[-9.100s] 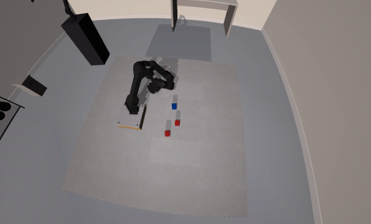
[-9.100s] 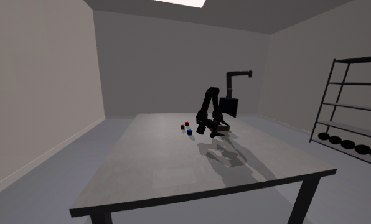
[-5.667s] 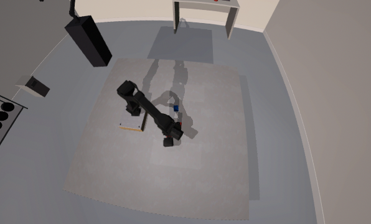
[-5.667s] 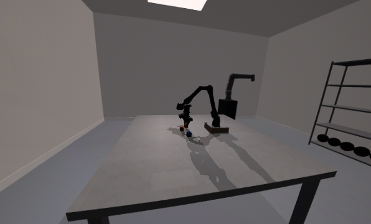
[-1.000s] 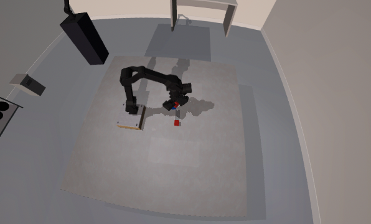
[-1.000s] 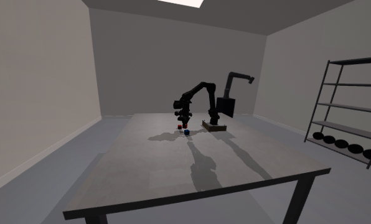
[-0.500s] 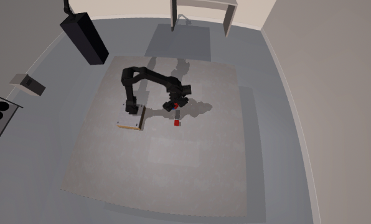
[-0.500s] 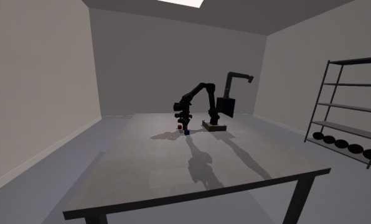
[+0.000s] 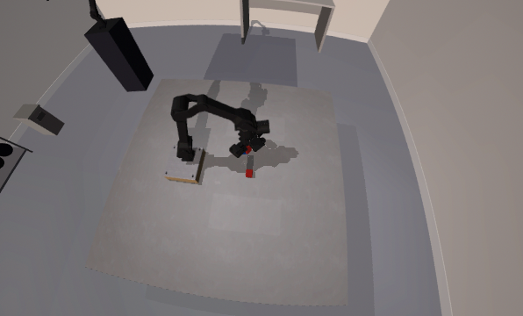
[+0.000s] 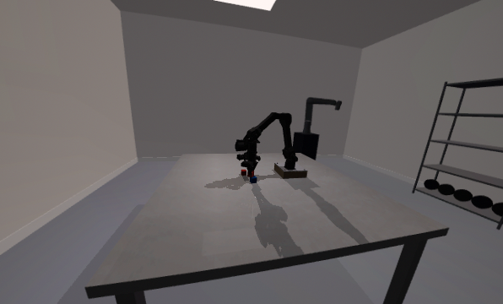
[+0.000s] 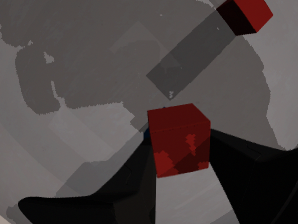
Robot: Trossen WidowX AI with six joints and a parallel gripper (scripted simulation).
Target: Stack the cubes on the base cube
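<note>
My gripper is shut on a red cube, with one finger on each side of it. The blue base cube is right by the held cube, lower down; in the wrist view only a sliver of it shows behind the held cube and left finger. Whether the held cube touches the blue cube cannot be told. The other red cube sits on the table apart from them, at the upper right of the wrist view.
The table carries the arm's mounting base, to the left of the cubes in the top view. A dark pedestal with another arm and a shelf rack stand away from the table.
</note>
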